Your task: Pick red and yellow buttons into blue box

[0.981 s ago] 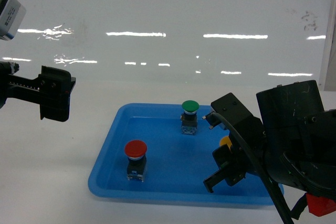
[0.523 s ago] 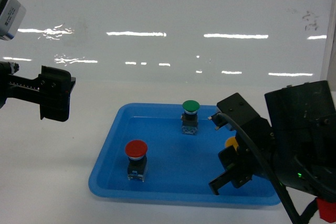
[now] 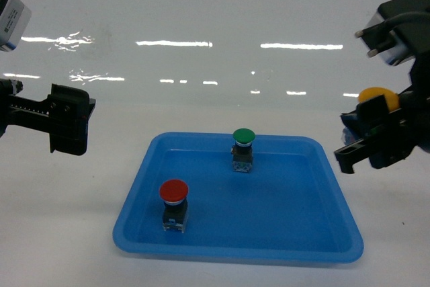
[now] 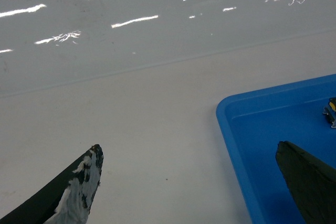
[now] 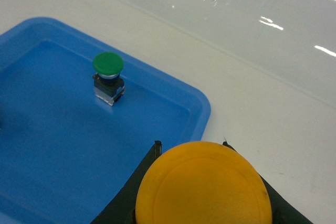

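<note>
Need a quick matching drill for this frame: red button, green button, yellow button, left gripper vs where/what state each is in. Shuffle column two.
Column 1:
1. red button
2. green button
3. yellow button
4. left gripper

Column 2:
A. held up in the air by the right gripper, clear of the tray
B. open, holding nothing, left of the tray
C. upright in the near left part of the blue tray
D. upright toward the far edge of the tray

Pairs: 1-C, 2-D, 3-A, 4-B
</note>
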You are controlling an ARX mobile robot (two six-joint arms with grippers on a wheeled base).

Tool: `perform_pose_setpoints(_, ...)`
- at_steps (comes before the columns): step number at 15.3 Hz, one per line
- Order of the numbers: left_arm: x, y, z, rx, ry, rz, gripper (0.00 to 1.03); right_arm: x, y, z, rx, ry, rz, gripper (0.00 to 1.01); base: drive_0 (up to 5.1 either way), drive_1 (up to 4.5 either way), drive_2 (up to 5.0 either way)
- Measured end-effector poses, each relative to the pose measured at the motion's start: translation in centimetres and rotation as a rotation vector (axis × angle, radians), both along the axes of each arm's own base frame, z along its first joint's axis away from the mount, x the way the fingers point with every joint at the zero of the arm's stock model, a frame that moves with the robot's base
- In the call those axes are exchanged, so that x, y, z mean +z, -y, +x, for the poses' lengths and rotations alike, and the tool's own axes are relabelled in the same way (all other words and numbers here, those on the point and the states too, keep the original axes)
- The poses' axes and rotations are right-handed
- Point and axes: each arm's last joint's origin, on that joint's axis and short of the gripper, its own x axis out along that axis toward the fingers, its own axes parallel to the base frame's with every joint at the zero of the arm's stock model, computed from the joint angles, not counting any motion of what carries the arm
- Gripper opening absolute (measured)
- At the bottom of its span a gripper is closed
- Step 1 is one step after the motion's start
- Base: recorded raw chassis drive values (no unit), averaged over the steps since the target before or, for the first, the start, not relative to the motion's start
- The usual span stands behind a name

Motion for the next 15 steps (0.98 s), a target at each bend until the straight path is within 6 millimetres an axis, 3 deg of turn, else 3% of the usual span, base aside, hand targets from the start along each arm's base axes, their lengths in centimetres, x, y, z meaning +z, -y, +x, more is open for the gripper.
perform_pose_setpoints(3, 0.0, 0.0, 0.0, 0.000, 0.000, 0.000, 0.98, 3.0, 1.5, -3.0, -0.012, 0.066, 0.047, 0.30, 0.0, 0.00, 0.0)
perform_pose_setpoints(6, 0.0, 0.0, 0.0, 0.000, 0.000, 0.000, 0.98, 4.3, 2.6, -5.2, -0.022, 0.094, 0.070, 0.29, 0.0, 0.00, 0.0)
perform_pose_setpoints(12, 0.0, 0.0, 0.0, 0.000, 0.000, 0.000, 0.98, 3.7, 6.0, -10.5, -0.130, 0.128, 0.080, 0.29, 0.0, 0.00, 0.0)
perform_pose_setpoints(15, 0.0, 0.0, 0.0, 0.000, 0.000, 0.000, 0.98, 3.2, 6.8, -10.8, -0.142, 0.113, 0.079, 0.29, 0.0, 0.00, 0.0)
